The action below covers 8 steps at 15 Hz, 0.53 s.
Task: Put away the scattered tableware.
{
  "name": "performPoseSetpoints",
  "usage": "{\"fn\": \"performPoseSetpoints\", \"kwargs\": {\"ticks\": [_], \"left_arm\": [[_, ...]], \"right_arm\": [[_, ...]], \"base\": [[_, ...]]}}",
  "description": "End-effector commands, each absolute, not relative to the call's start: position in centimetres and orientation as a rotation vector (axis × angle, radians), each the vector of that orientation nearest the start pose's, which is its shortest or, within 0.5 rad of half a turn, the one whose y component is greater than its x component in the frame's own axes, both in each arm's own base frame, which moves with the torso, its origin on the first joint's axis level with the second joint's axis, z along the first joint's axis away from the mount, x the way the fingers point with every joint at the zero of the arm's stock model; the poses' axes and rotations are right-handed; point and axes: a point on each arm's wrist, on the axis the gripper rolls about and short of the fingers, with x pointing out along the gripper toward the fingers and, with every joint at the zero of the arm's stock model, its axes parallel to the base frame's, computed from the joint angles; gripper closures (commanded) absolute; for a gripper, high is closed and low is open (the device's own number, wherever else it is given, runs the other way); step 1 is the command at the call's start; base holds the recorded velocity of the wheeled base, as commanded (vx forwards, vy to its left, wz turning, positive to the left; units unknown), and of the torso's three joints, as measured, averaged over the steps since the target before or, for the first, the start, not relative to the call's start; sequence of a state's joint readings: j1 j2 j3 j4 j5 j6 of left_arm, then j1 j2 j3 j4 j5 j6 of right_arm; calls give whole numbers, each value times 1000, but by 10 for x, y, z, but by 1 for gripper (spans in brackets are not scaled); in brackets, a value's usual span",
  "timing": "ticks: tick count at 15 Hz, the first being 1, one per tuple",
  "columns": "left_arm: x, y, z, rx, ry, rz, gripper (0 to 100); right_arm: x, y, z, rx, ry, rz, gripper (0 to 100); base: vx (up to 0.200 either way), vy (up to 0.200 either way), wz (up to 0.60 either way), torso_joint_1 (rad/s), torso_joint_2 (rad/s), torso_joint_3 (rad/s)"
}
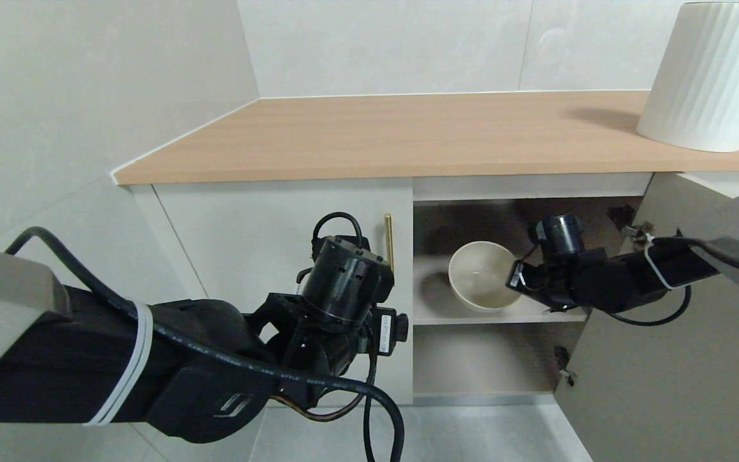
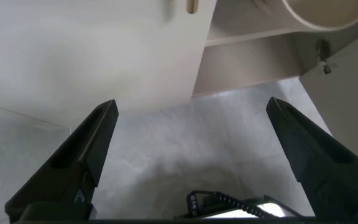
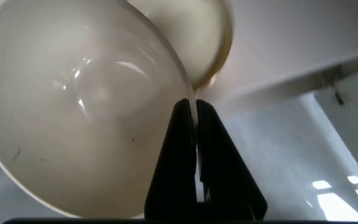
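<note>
Looking down from the head, we see the counter [image 1: 408,135] over a cabinet [image 1: 280,218] whose right door [image 1: 664,372] stands open, and a white ribbed tub [image 1: 709,77] at the counter's right end. The right arm reaches into the upper compartment, where the bowl [image 1: 482,276] sits tilted with its mouth toward us, just above the shelf [image 1: 433,313]; from here we cannot tell whether it touches the shelf. The right wrist view settles the grip: the right gripper [image 3: 195,112] is clamped on the bowl's rim, one finger inside and one outside. That view also shows a second cream rounded shape [image 3: 210,37] behind the bowl, which we cannot identify. The left arm hangs low before the closed left door. Its wrist view shows the left gripper [image 2: 192,107] spread wide with nothing between its fingers, above grey floor [image 2: 229,143]. The brass handle [image 1: 387,240] stands just beside the left wrist.
</note>
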State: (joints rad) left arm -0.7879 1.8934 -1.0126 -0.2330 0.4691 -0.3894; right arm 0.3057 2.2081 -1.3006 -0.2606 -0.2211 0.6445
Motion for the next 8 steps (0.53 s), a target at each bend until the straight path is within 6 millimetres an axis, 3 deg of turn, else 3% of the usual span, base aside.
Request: {"fn": "performPoseSetpoints", "kwargs": {"ticks": [1, 8], "left_arm": [[250, -237, 138, 5, 572, -199, 0], [251, -237, 135, 8, 576, -196, 0]], "right_arm": [[426, 118, 71, 487, 601, -166, 100], [455, 103, 49, 497, 565, -237, 100]], "base": [[0, 0, 0, 0, 0, 0], [0, 0, 0, 0, 0, 0]]}}
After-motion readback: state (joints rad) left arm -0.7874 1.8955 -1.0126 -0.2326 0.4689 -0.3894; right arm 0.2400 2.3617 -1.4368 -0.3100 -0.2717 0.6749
